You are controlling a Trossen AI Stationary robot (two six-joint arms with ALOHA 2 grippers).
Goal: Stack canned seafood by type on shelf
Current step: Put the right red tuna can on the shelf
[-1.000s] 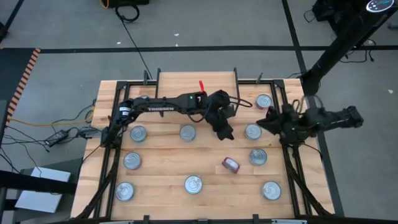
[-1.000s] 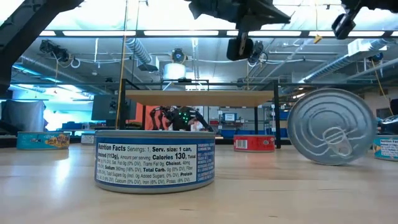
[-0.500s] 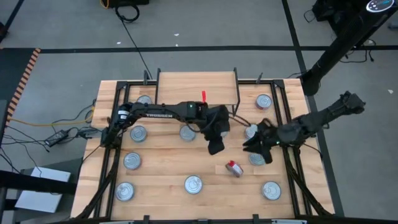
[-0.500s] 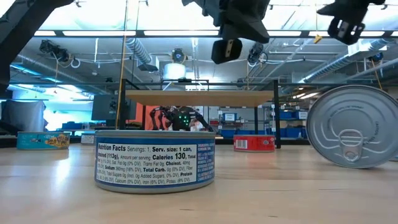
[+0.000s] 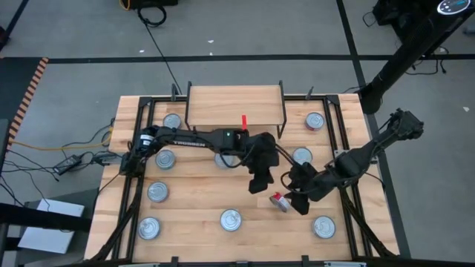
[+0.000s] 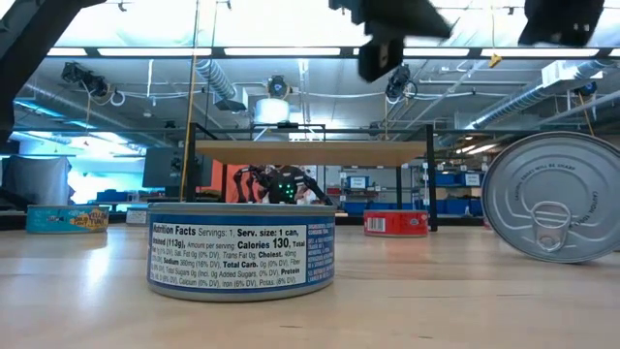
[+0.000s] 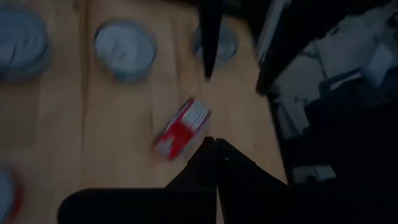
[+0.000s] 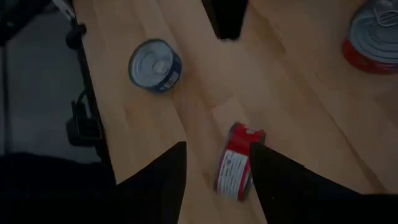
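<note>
Now both claws hang over one tipped red can.
Left claw (image 5: 257, 185) is clenched, empty, just left of the red can (image 5: 278, 200), which lies on its side mid-table; right claw (image 5: 298, 202) is spread, released, fingers well above it without touching. "Nutrition Facts… Calories 130" reads on a near blue can (image 6: 241, 248). Shelf (image 5: 234, 105) stands bare beyond both.

A large wooden tabletop (image 5: 200, 196) with black rails (image 5: 130, 200) is sitting on a grey floor (image 5: 67, 30) crossed by dark tape lines. Cables (image 5: 70, 152) are trailing off its left side, and a black post (image 5: 404, 55) is leaning at far right.
</note>
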